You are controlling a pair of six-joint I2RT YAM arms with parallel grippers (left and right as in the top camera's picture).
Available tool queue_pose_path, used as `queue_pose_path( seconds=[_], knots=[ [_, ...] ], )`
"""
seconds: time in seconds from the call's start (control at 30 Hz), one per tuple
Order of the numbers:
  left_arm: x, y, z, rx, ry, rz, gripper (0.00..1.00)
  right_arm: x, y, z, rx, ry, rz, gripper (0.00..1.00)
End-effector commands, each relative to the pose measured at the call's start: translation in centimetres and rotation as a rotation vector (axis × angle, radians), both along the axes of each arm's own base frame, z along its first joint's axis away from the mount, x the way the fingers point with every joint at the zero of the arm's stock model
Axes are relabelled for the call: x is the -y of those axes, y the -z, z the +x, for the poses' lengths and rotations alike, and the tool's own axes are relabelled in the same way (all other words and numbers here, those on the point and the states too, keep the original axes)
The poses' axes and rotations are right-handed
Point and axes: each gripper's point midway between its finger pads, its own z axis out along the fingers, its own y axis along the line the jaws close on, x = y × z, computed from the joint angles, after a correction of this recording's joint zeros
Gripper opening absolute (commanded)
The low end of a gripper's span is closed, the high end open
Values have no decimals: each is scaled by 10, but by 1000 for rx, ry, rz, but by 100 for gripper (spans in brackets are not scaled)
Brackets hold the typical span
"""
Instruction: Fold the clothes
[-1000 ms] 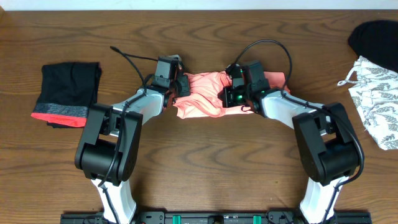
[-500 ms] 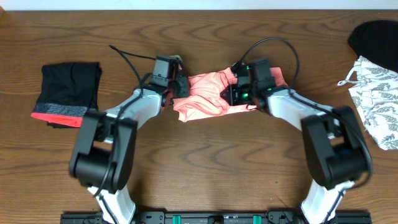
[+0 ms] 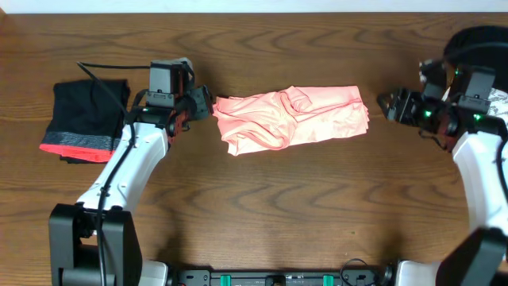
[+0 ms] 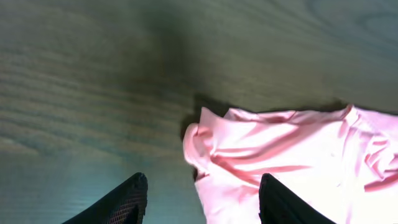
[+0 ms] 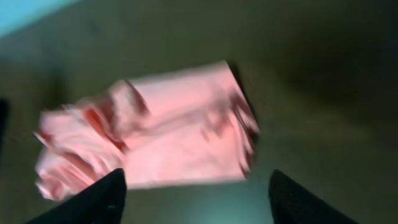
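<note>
- Two claws flank one thin, smooth salmon-pink garment (image 3: 290, 119), which lies crumpled in a loose, roughly oblong bundle near the middle of the brown wooden table (image 3: 262, 214), its long side running left to right.
- Left gripper (image 3: 205, 107) sits just beside the garment's left end without touching it. In the left wrist view its two dark fingers (image 4: 124, 202) stand apart with nothing between them, so this claw is open and empty; the pink cloth (image 4: 292, 155) lies ahead of the tips, on bare wood.
- Right gripper (image 3: 390, 105) is off the garment's right end, with a strip of bare table between them. The right wrist view is blurred, but its fingers (image 5: 99, 202) show spread wide with nothing held: open and empty, with the pink bundle (image 5: 149, 137) ahead of them.
- Folded black garment with a red-grey band (image 3: 83, 119) lies at the table's left edge, just behind the left arm.
- White garment with grey print (image 3: 480, 151) lies at the far right, partly hidden by the right arm.
- Plain black garment (image 3: 476, 44) sits in the far right corner, just above the white one.
</note>
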Motion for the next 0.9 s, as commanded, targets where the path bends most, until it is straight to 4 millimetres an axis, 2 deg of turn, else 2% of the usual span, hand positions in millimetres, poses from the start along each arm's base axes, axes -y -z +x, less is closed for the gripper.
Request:
queue_pose_path(
  seconds=[0.0, 0.17, 0.27, 0.4, 0.87],
  knots=[
    [-2, 5, -2, -11, 7, 18, 59, -6, 39, -11, -72, -138, -21, 80],
    [-2, 7, -4, -23, 7, 19, 58, -11, 84, -16, -170, -199, 19, 83],
    [-3, 8, -6, -30, 7, 20, 58, -19, 103, -14, -182, -245, 69, 82],
    [-3, 9, -6, -34, 7, 20, 58, -20, 126, -13, -215, -248, 83, 82],
    [-3, 9, -7, -36, 7, 21, 58, -44, 156, 2, -191, -297, 129, 80]
  ],
)
